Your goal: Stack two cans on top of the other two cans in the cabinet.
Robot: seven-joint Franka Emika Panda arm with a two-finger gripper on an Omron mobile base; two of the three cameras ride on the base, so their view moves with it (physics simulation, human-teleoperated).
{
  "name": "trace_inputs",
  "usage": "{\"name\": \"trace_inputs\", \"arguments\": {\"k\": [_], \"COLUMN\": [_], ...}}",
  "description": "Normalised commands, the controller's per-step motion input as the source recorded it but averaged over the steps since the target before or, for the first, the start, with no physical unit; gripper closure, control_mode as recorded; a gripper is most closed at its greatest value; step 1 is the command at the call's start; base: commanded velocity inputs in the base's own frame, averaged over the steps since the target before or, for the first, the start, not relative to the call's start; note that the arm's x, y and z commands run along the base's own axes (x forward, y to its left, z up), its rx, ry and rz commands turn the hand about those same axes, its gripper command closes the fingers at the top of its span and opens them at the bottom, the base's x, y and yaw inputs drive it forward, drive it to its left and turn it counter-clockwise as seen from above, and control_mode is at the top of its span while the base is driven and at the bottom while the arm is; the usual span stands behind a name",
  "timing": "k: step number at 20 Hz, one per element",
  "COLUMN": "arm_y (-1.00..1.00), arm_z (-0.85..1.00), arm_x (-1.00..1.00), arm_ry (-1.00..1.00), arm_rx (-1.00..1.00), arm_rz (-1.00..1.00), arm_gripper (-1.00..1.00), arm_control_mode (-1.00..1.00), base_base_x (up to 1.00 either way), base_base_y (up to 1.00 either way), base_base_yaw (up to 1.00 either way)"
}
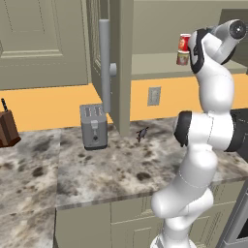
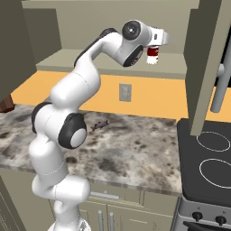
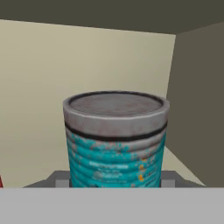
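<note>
The teal-blue can (image 3: 116, 140) stands upright and close in the hand view, its ribbed side scuffed and speckled with rust, a dark band under a flat grey lid. Its lower part is cut off by the bottom of that view, where two small grey finger tips (image 3: 62, 180) flank it on either side; the hand appears to be grasping this can, though the contact itself is hidden. Behind it are the cabinet's plain back wall and side wall (image 3: 197, 109).

In the left base view the bright red can (image 1: 184, 42) sits on top of the short brown-grey can (image 1: 182, 58) on the cabinet shelf (image 1: 155, 65), both partly covered by the arm's wrist. In the right base view the dark-red-and-white can (image 2: 153, 54) stands on the shelf just under the hand (image 2: 163, 39), whose fingers cannot be made out there.

The cabinet door (image 1: 121, 58) hangs open with its grey bar handle (image 1: 104, 63). On the surface (image 1: 116, 164) below stand a toaster (image 1: 93, 126) and a small dark object (image 1: 142, 134), too small to identify.
</note>
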Motion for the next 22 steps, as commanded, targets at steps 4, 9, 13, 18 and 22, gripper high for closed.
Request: {"name": "trace_inputs", "arguments": {"k": [4,9,13,18,22], "arm_y": [-0.02,0.0,0.0,-0.01,-0.1], "arm_z": [-0.05,-0.05,-0.02,0.0,0.0], "arm_x": [0.11,0.03,0.05,0.13,0.1], "arm_ry": [0.0,0.0,-0.04,-0.04,-0.01], "arm_rx": [0.04,0.05,0.03,0.0,0.0], "arm_rz": [0.0,0.01,0.03,0.02,0.0], "arm_gripper": [1.0,1.0,1.0,1.0,1.0], "arm_control_mode": [-1.0,-1.0,-1.0,-1.0,-1.0], "base_base_x": [0.0,0.0,0.0,0.0,0.0], "base_base_y": [0.0,0.0,0.0,0.0,0.0], "base_base_yaw": [0.0,0.0,0.0,0.0,0.0]}}
